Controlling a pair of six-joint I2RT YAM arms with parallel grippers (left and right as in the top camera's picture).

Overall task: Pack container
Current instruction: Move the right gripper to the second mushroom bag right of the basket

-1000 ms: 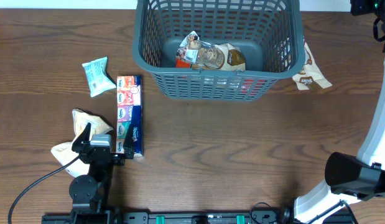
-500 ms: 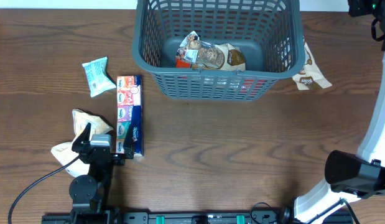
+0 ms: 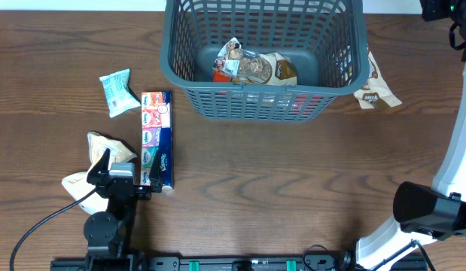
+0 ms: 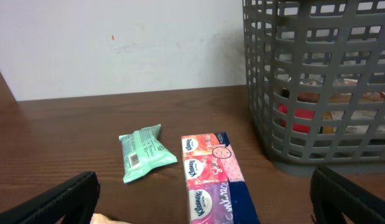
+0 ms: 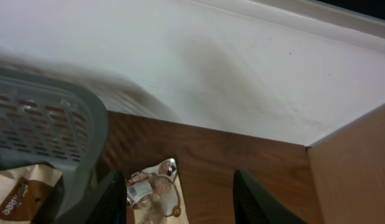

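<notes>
The brown wood worktop [image 3: 293, 173] is filling the overhead view. The container [image 3: 248, 102], a dark grey lattice basket, is sitting at the upper middle, its far rim cut off by the top edge. Snack packets [image 3: 255, 68] are lying on its floor, overlapping so their number is hard to make out. Left of it, a long strip of Kleenex packs [image 3: 156, 139] is lying flat, its near end partly hiding under the left claw [image 3: 126, 172]. That claw's fingers [image 4: 55, 199] are standing spread wide in the lower corners of the left wrist view, clasping nothing. A crumpled cream packet [image 3: 105, 143] is lying at its left, half covered. A cookie packet [image 3: 376, 86] is poking out at the container's right side. A mint-green packet [image 3: 117, 92] is resting near the strip's upper end. The right claw [image 5: 180, 199] is hanging spread above the cookie packet, blurred.
</notes>
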